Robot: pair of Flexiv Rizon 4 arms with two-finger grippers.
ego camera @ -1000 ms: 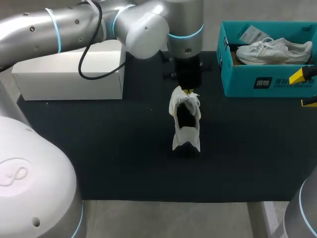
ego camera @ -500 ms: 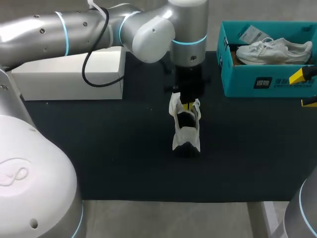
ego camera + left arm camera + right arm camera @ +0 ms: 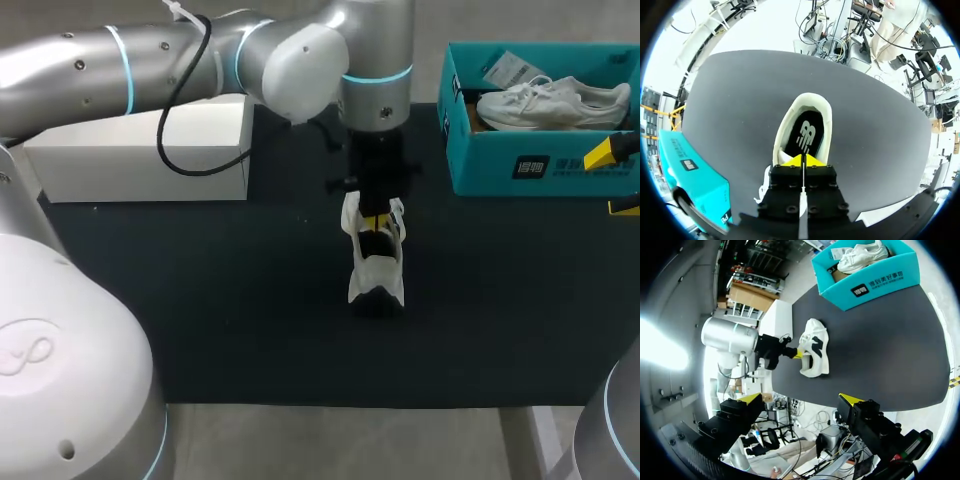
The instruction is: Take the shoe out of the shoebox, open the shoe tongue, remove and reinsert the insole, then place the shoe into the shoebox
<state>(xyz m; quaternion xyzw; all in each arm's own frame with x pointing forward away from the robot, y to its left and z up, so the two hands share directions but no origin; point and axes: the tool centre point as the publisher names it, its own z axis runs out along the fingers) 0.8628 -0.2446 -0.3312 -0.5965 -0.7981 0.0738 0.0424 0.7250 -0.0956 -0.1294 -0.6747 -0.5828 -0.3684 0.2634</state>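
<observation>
A white shoe [image 3: 375, 265] stands on the black mat [image 3: 250, 320] at the table's middle, its opening facing up. My left gripper [image 3: 375, 220] points straight down into that opening at the tongue end. In the left wrist view its yellow tips [image 3: 802, 160] are pressed together just over the dark insole [image 3: 807, 135], with nothing visible between them. My right gripper [image 3: 612, 180] hangs open at the right edge, beside the teal shoebox [image 3: 540, 165], far from the shoe [image 3: 815, 347]. A second white shoe [image 3: 555, 100] lies in the shoebox.
A long white box [image 3: 140, 150] lies at the back left of the mat, under my left arm. The mat stretches bare in front of and to both sides of the shoe. A paper tag [image 3: 510, 68] lies in the shoebox's back corner.
My left gripper has come down and slightly forward, from above the tongue into the shoe's opening. The shoe's upper has spread a little. The right arm has stayed still.
</observation>
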